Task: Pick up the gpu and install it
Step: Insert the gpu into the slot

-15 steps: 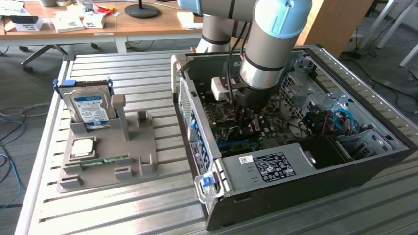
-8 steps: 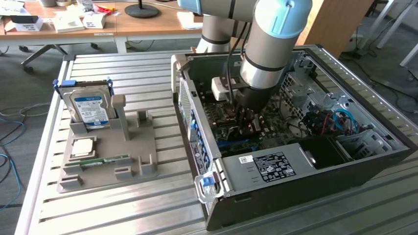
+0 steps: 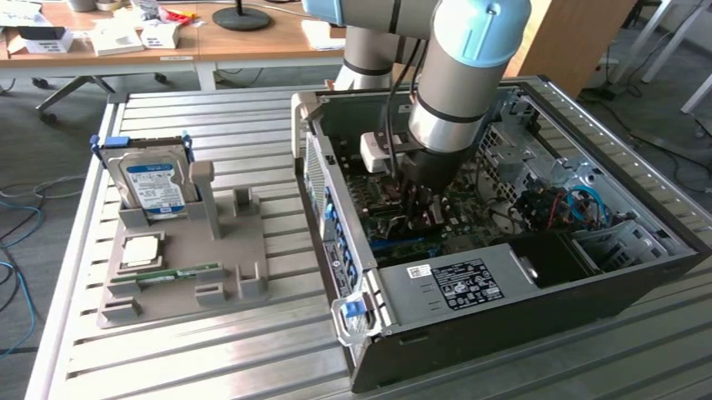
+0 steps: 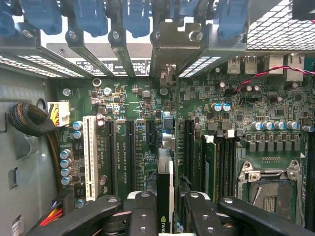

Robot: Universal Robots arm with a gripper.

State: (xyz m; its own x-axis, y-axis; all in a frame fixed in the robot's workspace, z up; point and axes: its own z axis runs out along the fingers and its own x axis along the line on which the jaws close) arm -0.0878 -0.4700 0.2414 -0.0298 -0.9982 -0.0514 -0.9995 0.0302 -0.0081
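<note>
- At the exterior view's left, on a slatted metal table (image 3: 223, 358): a grey parts holder (image 3: 239, 250).
- Upright in the holder's far slot: a silver hard drive (image 3: 153, 185) with a blue label.
- Nearer on the same holder: a square processor chip (image 3: 142, 250) lying flat, and just beside it a narrow green memory stick (image 3: 178, 273).
- Right of the holder: an open computer case (image 3: 478, 342) lying on its side, green motherboard (image 3: 389, 225) exposed.
- Reaching down into the case from the far side: a grey and light-blue robot arm (image 3: 456, 75), with the gripper (image 3: 423, 212) low over the motherboard.
- In the wrist view: the gripper (image 4: 167, 216) with jaws set narrow, clamped on the gpu (image 4: 165, 187), black fingers (image 4: 142, 216) against both faces.
- The gpu: a dark sliver seen edge-on, upright, inside the case over the motherboard, in line with the black expansion slots (image 4: 129, 147) and beside a white slot (image 4: 90, 157).
- Cannot tell whether the card's lower edge sits in a slot.
- Beyond the card: blue bracket clips (image 4: 133, 14) along the case's rear wall.
- Towards the exterior view's right inside the case: blue cables (image 3: 579, 204).
</note>
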